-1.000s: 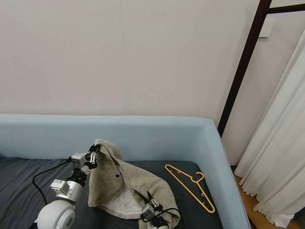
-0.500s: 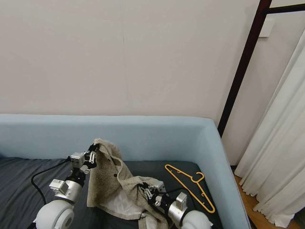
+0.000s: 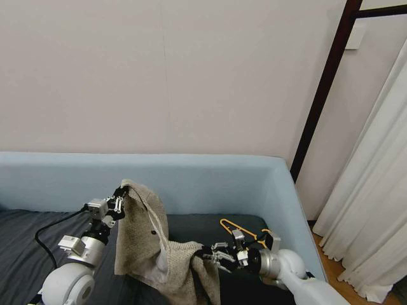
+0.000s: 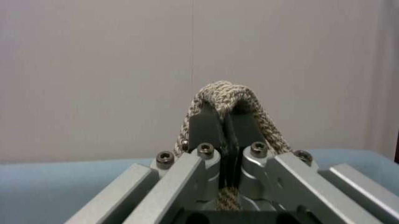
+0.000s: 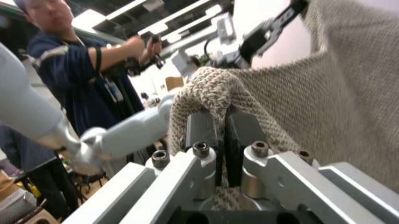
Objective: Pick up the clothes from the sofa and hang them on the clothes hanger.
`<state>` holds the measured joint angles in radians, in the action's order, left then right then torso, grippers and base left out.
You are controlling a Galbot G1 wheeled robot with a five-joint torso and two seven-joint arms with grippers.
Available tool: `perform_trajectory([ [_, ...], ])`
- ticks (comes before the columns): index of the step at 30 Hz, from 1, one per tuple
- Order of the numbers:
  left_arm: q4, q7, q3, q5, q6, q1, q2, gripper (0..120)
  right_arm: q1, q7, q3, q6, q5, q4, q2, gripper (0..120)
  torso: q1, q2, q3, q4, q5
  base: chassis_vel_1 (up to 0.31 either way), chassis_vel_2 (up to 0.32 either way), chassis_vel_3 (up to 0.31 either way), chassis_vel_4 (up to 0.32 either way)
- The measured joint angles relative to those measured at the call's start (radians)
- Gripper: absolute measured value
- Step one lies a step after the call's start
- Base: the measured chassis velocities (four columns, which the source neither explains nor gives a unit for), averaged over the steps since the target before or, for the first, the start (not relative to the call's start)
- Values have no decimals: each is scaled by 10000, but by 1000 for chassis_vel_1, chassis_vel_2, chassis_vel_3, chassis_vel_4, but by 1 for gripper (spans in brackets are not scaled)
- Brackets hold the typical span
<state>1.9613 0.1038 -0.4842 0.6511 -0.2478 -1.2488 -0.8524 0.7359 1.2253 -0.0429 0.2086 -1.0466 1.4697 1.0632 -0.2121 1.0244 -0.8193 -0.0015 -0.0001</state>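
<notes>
Item: beige knit garment (image 3: 143,244), lower centre, held up over the sofa (image 3: 210,175). Left gripper (image 3: 119,202) clamped on its top edge; right gripper (image 3: 206,257) pinching a lower fold. Step: probably spreading. Next move calls for reaching the orange hanger (image 3: 227,224), lower right.

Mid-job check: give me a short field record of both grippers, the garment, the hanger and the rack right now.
knit sweater: beige, hanging between both grippers
left gripper: jaws shut on its upper edge, above the sofa seat
right gripper: jaws shut on a lower fold
hanger: orange, lying on the seat behind the right arm, unheld
rack pole: dark, right of the sofa
</notes>
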Motion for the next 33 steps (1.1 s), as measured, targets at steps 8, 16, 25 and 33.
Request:
perform_trajectory([
  [8, 712, 25, -490, -78, 105, -835, 30, 0, -325, -823, -738, 0, 692, -595, 271, 0, 1, 1, 2, 3, 1, 0, 0, 0, 0],
  [16, 115, -117, 167, -749, 40, -995, -805, 0, -64, -2253, -792, -811, 2670, -2166, 682, 0, 1, 1, 1, 0, 1, 0, 0, 0, 0],
  [25, -439, -204, 744, -1431, -144, -975, -1576, 0, -280, -7334, -1155, -2820, 4230, -3249, 1087, 4, 1, 0, 1, -1, 1, 0, 0, 0, 0],
  [33, -720, -242, 808, -1503, -267, -950, -1614, 0, -509, -9684, -1751, -4225, 5490, -3162, 1286, 32, 1, 1, 1, 1, 0, 0, 0, 0, 0],
])
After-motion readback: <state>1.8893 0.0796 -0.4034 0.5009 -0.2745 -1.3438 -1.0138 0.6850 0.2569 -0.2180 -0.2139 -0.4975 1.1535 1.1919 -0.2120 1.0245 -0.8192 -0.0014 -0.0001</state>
